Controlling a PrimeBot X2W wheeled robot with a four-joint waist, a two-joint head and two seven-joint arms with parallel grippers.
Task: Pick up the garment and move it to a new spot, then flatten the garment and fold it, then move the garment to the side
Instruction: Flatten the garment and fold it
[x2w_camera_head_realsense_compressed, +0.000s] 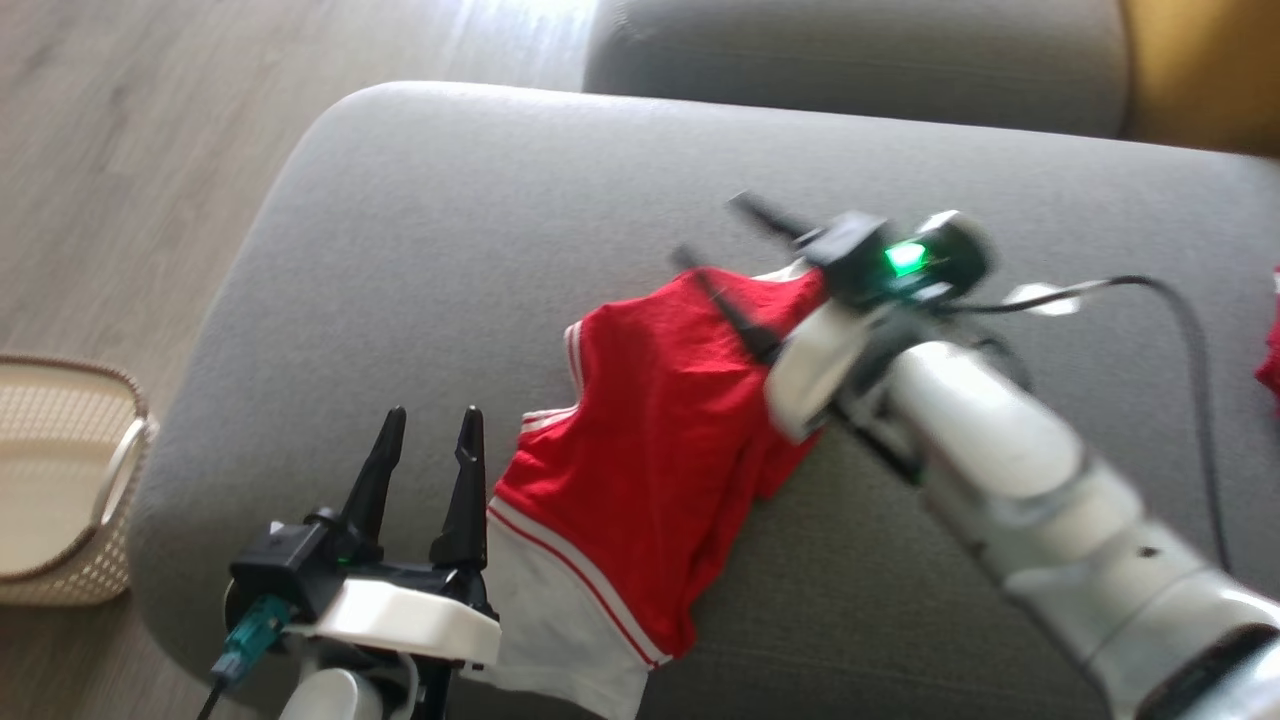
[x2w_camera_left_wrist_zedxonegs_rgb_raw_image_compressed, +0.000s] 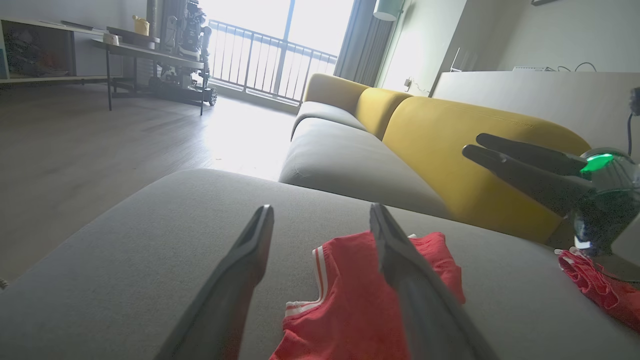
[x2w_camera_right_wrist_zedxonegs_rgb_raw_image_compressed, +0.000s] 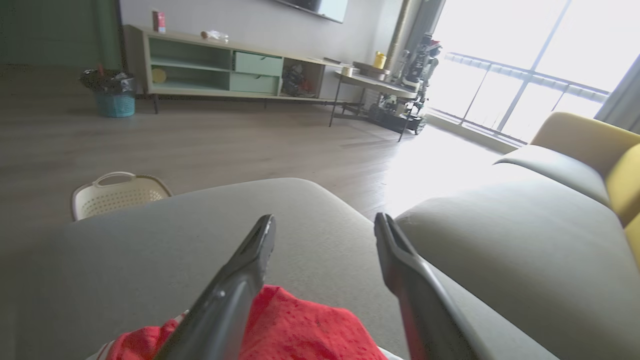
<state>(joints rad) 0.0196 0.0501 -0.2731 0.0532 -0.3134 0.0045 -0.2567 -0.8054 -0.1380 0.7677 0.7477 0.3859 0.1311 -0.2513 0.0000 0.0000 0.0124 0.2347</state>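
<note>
Lying rumpled, the garment (x2w_camera_head_realsense_compressed: 650, 450) rests on the sofa (x2w_camera_head_realsense_compressed: 420, 250).

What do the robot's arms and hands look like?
The left hand and right hand each have two long, pointed black fingers. The right arm is pale and rounded, with a green light and a black cable. A teal plug sits at the left hand's base.
</note>
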